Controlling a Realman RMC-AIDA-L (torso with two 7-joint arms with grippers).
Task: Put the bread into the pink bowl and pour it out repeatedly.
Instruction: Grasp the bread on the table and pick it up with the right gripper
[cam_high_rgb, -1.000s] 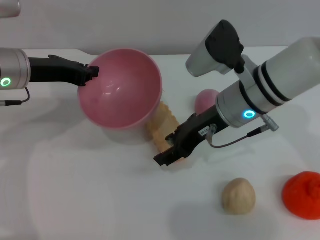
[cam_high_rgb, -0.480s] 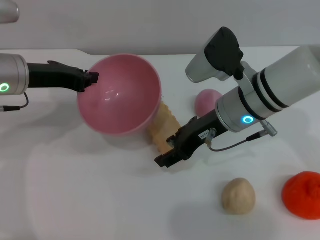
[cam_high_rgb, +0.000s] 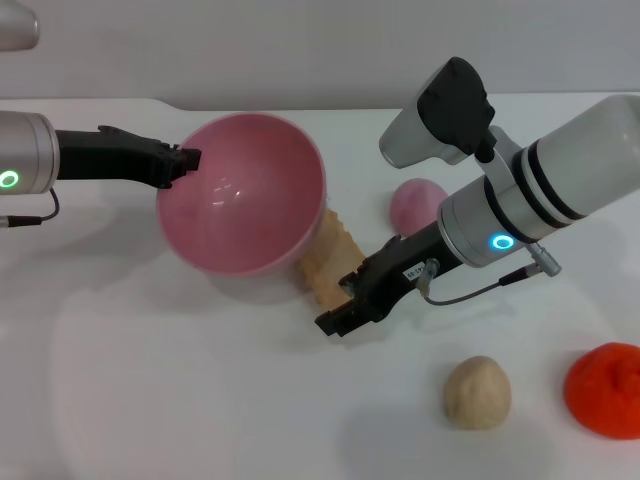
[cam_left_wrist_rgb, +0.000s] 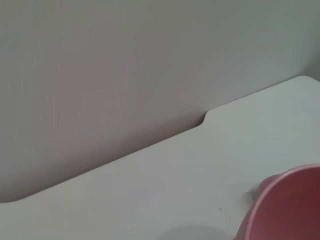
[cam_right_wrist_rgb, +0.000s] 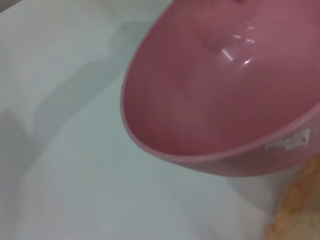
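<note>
The pink bowl (cam_high_rgb: 245, 200) hangs tilted above the table with its empty inside facing me; it also fills the right wrist view (cam_right_wrist_rgb: 225, 100) and shows at a corner of the left wrist view (cam_left_wrist_rgb: 290, 200). My left gripper (cam_high_rgb: 185, 160) is shut on its left rim. The bread (cam_high_rgb: 328, 255) lies on the table by the bowl's right side, its far end tucked under the rim; an edge of the bread (cam_right_wrist_rgb: 295, 210) shows in the right wrist view. My right gripper (cam_high_rgb: 338, 312) sits at the bread's near end.
A small pink dome (cam_high_rgb: 415, 203) stands behind my right arm. A round beige lump (cam_high_rgb: 477, 392) and a red-orange blob (cam_high_rgb: 605, 388) lie at the front right. The white table (cam_high_rgb: 150, 400) stretches out at the front left.
The bowl has sunk slightly and shifted a little right with my left gripper. My right arm has drifted a little to the right. The bread has shifted slightly to the right.
</note>
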